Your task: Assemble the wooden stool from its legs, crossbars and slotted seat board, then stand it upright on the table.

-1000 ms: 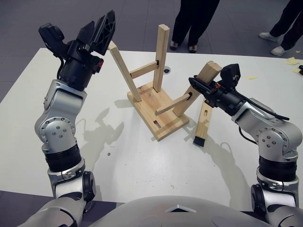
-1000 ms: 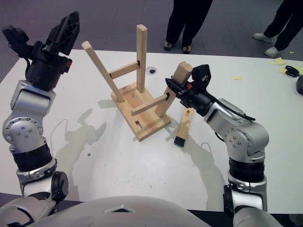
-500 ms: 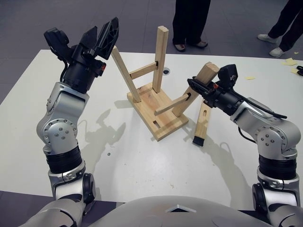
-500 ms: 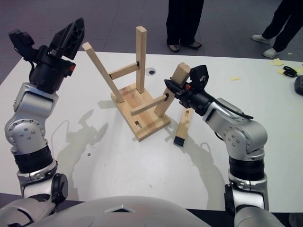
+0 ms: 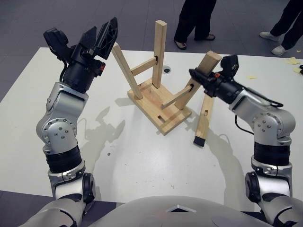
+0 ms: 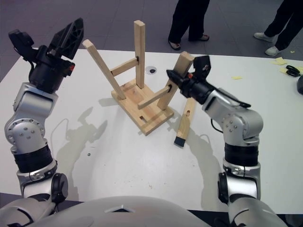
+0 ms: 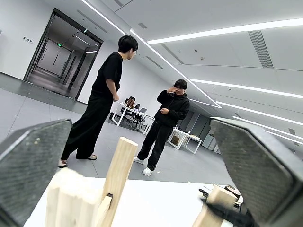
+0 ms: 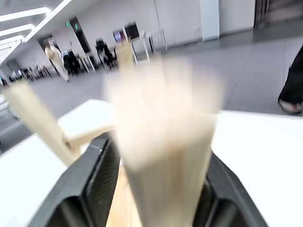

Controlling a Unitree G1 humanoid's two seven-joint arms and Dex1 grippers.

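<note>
The seat board (image 5: 173, 118) lies on the table (image 5: 142, 165) at its far middle. An upright leg (image 5: 159, 52) and a tilted leg (image 5: 125, 71) (leaning out to the left) rise from the board's far part, with a crossbar (image 5: 144, 67) between them. A third leg (image 5: 210, 59) slants up from the board's right side with a second crossbar (image 5: 173, 100) running from it over the board, the right gripper (image 5: 199, 78) clasped around it; a loose leg (image 5: 203, 120) lies just right of the board, and the left gripper (image 5: 105, 24) hangs near the tilted leg's top.

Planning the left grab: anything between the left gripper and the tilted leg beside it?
Nothing visible. The open left gripper sits right by the top end of the tilted leg, with only a small open gap between them.
</note>
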